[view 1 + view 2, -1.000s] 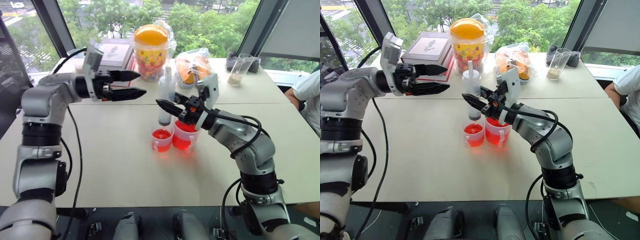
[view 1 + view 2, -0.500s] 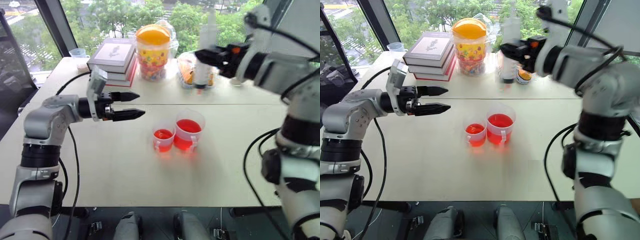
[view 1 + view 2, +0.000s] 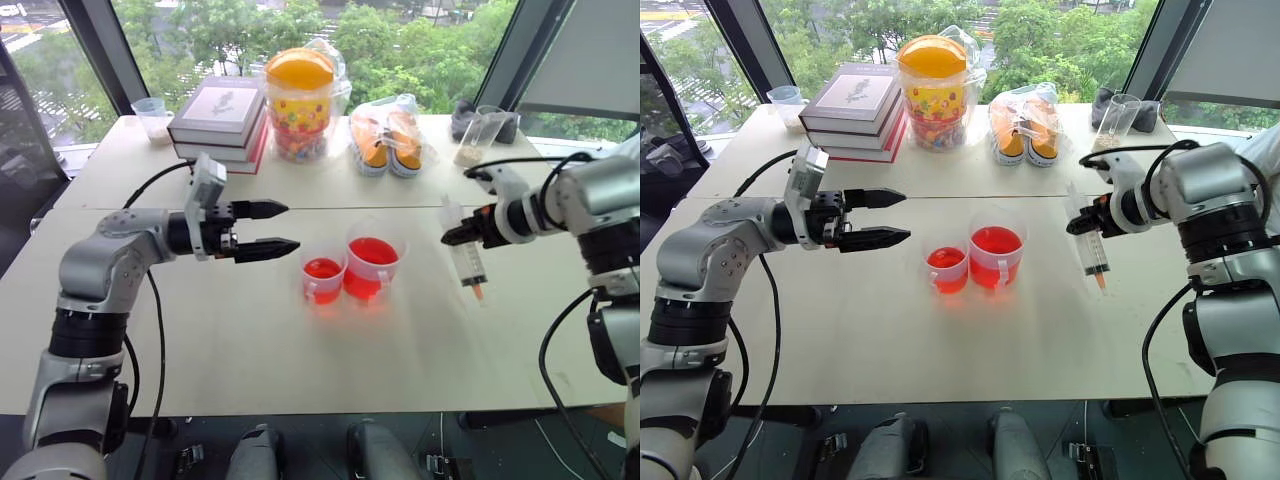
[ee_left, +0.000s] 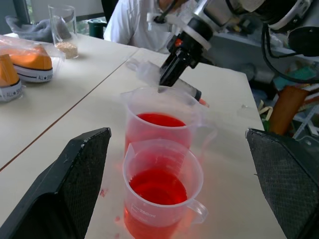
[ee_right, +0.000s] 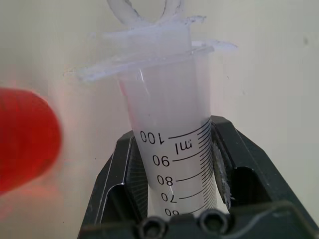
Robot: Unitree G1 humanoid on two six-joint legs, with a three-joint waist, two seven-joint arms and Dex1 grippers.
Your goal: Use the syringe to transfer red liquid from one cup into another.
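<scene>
The syringe (image 3: 468,258) is held nearly level over the table (image 3: 250,350), clamped by its barrel in the right claw (image 3: 462,232), well to the right of both cups. This looks like a laying-down move: with the syringe turned nearly flat, it can be set on the table away from the cups. The taller handled cup (image 3: 372,266) and the smaller cup (image 3: 324,279) stand touching, each holding red liquid (image 4: 159,120). The left claw (image 3: 275,227) hovers just left of them, fingers spread and empty, probably ready to steady a cup.
</scene>
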